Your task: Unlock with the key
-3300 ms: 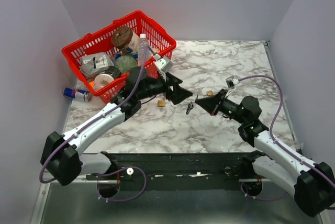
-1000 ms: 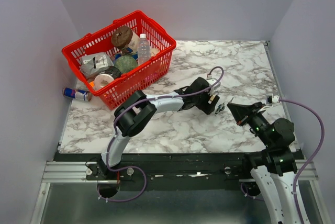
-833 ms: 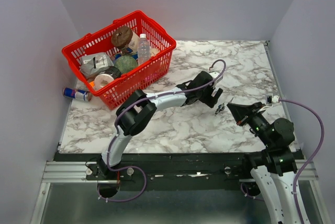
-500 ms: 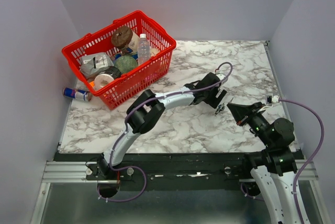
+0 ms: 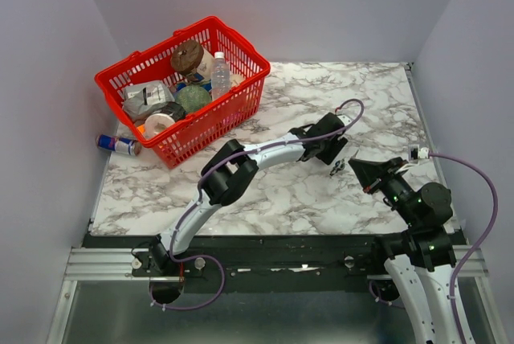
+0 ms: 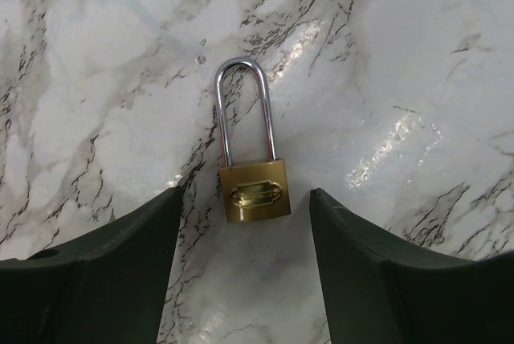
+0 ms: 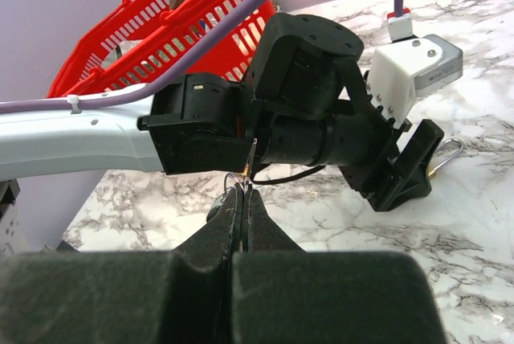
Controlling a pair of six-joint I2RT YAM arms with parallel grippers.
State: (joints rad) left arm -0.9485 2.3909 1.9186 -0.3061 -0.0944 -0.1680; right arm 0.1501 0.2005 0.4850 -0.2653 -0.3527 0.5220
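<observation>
A small brass padlock with a silver shackle lies flat on the marble table. My left gripper is open above it, one dark finger on each side of the body, not touching. In the top view the left gripper hides the padlock. My right gripper is shut on the key, whose metal blade sticks up past the tips with its ring beside them. In the top view the right gripper holds the key just right of the left gripper.
A red basket full of groceries stands at the back left, with a can beside it on the table. The left arm stretches across the middle of the table. The padlock's shackle shows beyond the left gripper.
The key is still held in my right gripper, which drew back right. Over the last second the left arm stretched further right; the right arm stayed still.
</observation>
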